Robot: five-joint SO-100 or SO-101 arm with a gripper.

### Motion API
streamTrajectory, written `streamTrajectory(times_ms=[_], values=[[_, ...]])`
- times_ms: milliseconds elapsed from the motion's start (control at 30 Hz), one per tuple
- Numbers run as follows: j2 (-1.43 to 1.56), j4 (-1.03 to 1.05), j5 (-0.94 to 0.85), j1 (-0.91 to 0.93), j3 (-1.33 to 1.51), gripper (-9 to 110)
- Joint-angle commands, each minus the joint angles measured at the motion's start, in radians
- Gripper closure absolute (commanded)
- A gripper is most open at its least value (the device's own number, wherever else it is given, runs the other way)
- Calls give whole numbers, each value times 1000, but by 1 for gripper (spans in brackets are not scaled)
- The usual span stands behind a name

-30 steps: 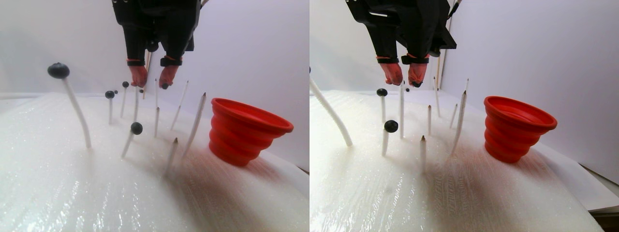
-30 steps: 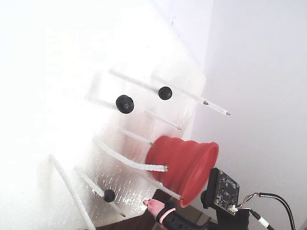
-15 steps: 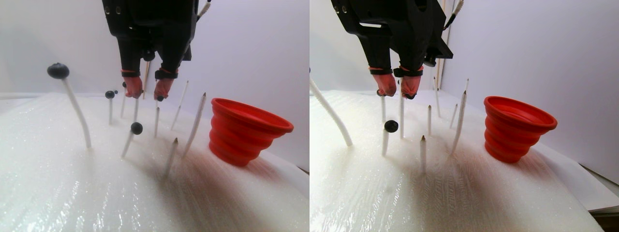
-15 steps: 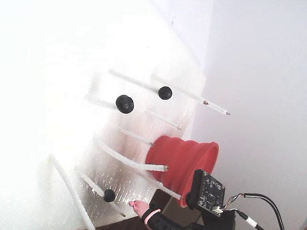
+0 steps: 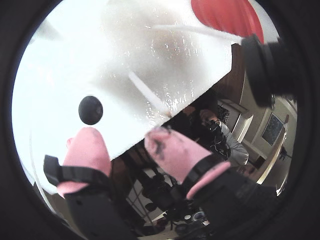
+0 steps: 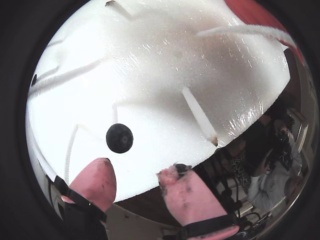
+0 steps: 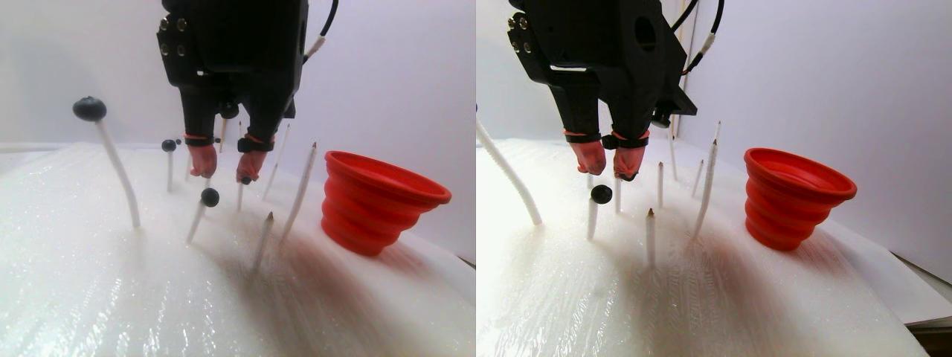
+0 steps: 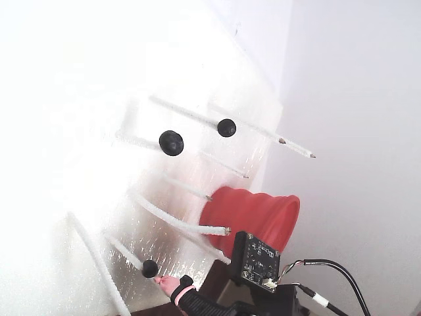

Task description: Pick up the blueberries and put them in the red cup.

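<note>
Jaws parted wide — empty, just above a blueberry [image 6: 119,138] on its white rod [image 7: 195,222].

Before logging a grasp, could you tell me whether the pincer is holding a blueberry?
No, the pincer is open, and the blueberry sits beyond its tips.

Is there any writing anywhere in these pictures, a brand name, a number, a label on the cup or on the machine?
No text can be read in any view.
The red cup is plain ribbed red, with no print.
The small circuit board on the arm has tiny parts and perhaps markings, too small and blurred to read.
The framed picture in the background of a wrist view is too blurred to tell if it bears words.
</note>
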Motion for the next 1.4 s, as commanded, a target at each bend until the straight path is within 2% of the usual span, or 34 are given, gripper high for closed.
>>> streamTrajectory(times_ms=[0,1033,1367], values=[[-8,-31,5,8,-52,84],[-156,-170,57,-48,-78,81],[-221,-282,41,-51,-32,81]])
